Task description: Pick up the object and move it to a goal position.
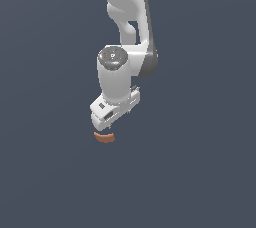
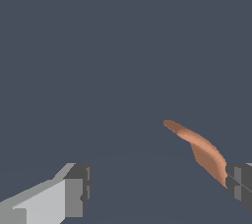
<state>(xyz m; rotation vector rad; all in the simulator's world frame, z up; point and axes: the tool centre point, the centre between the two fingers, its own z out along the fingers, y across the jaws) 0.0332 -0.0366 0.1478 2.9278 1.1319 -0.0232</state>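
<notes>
The object (image 1: 104,138) is a small orange-brown crescent lying on the dark grey floor, just below the white gripper (image 1: 108,123) in the exterior view. The hand hides the fingers there. In the wrist view the gripper (image 2: 158,186) is open, its two grey fingers set wide apart. The object (image 2: 199,149) lies slanted close to one finger (image 2: 239,183), and that finger covers its near end. The other finger (image 2: 78,191) is well apart from it. Nothing is held between the fingers.
The white arm (image 1: 125,17) rises from the hand toward the top of the exterior view. The flat dark grey floor (image 1: 200,172) spreads all around. No goal marker shows in either view.
</notes>
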